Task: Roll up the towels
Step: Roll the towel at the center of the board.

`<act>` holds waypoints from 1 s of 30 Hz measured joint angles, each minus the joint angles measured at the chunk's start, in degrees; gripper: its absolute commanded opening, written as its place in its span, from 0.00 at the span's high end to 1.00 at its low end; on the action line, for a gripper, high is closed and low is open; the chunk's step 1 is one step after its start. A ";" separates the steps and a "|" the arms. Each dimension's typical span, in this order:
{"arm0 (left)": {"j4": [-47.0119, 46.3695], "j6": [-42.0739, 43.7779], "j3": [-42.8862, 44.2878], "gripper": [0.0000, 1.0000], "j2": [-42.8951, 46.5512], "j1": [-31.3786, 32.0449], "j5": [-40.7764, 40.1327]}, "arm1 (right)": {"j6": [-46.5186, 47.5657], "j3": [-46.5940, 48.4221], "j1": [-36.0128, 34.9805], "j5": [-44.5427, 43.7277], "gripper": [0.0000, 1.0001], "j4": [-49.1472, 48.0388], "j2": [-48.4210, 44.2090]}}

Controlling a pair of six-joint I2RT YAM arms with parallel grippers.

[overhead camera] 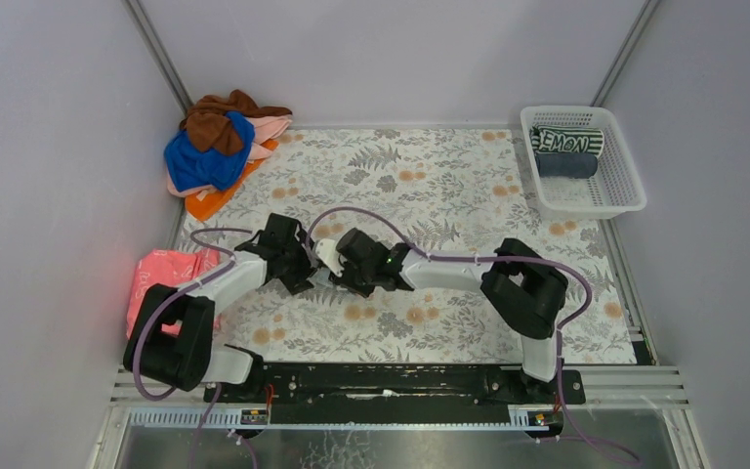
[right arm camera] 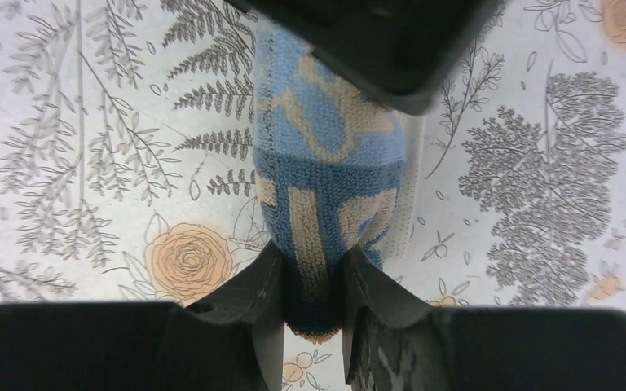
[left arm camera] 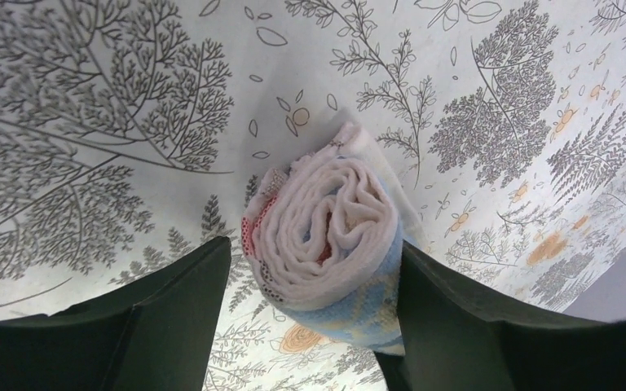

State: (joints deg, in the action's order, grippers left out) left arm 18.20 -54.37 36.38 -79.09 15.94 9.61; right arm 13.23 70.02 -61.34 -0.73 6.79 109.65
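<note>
A rolled towel (left arm camera: 326, 236), white inside and blue and tan outside, lies on the floral tablecloth mid-table (overhead camera: 324, 256). My left gripper (left arm camera: 314, 281) straddles one end of the roll. Its right finger (left arm camera: 456, 309) touches the roll, and a thin gap shows at its left finger (left arm camera: 187, 301). My right gripper (right arm camera: 314, 301) is shut on the roll's other end (right arm camera: 326, 179), pinching the blue and tan cloth. In the top view the two grippers (overhead camera: 303, 266) (overhead camera: 344, 266) meet head-on over the roll.
A heap of loose towels (overhead camera: 217, 147), brown, blue, pink and orange, lies at the back left. A pink towel (overhead camera: 161, 274) lies at the left edge. A white basket (overhead camera: 625, 191) at the back right holds two rolled towels (overhead camera: 566, 142).
</note>
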 measured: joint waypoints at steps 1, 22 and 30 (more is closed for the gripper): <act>0.35 -0.02 -0.11 0.28 0.68 -0.07 -0.20 | -0.90 0.26 1.16 2.86 0.82 0.26 0.00; -2.51 -0.92 -1.79 0.62 -1.07 -0.37 0.24 | -19.43 2.43 10.25 32.46 0.47 -0.55 4.50; -5.14 -0.31 -1.95 0.64 -2.25 -0.31 1.51 | -17.09 2.25 8.57 22.82 0.23 4.11 0.20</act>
State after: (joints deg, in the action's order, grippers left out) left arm 13.06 -54.68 34.44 -81.34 15.64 11.11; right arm -3.86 72.27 -52.77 22.09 10.90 109.84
